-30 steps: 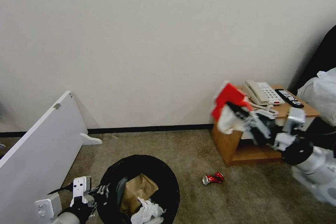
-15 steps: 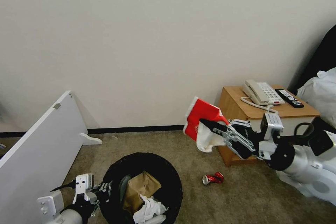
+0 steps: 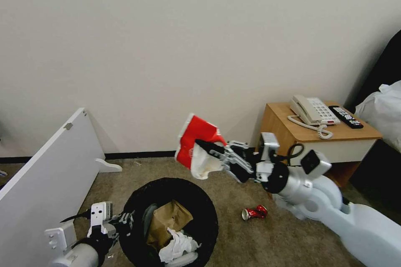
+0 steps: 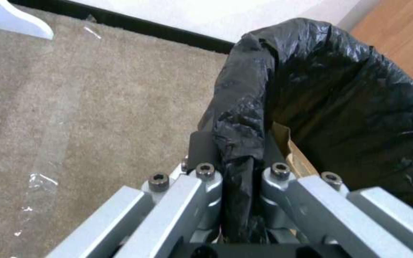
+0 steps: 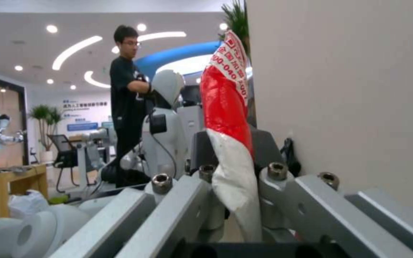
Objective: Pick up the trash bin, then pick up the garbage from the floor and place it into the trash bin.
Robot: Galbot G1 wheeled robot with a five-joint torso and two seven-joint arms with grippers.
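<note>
A: What is changing at the trash bin (image 3: pixel 209 217)?

B: The right end effector (image 3: pixel 209 150) is travelling from the wooden nightstand (image 3: pixel 288 129) toward the trash bin, clamped on the red-white snack packet (image 3: pixel 194 137). It is now arriving above the bin's far rim.

A: And the left end effector (image 3: pixel 121 223)?

B: It is still pinching the bin's near-left rim through the black bag (image 4: pixel 245 118).

A: Meaning?

B: Release is probably approaching. The crushed red can (image 3: pixel 255 212) is lying on the floor (image 3: pixel 250 242), right of the bin.
</note>
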